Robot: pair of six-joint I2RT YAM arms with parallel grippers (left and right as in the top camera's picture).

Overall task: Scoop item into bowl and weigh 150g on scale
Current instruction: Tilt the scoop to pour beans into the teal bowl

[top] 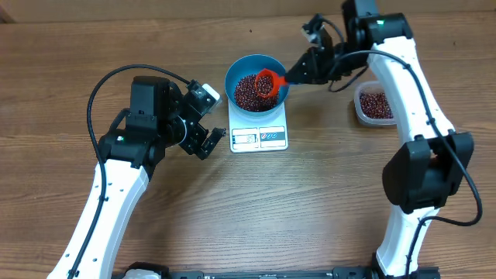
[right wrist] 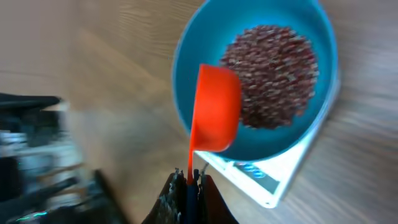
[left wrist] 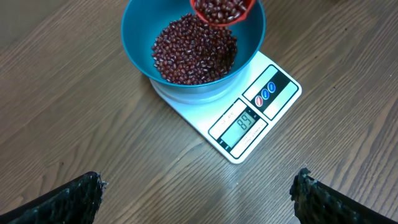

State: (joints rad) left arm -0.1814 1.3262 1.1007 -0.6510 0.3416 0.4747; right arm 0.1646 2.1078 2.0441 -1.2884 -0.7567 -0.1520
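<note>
Beans, tiny, dark red-brown, heap in the blue bowl on the scale; right gripper clenches a red scoop, left gripper gapes

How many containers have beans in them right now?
3: the blue bowl on the scale, the red scoop held over that bowl, and the clear tub off to the robot's right. None seems hidden.

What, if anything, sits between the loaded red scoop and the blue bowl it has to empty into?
Nothing visible. The right hand holds the scoop by its handle directly over the bowl, whose open mouth holds only beans. The bowl sits on the scale.
</note>
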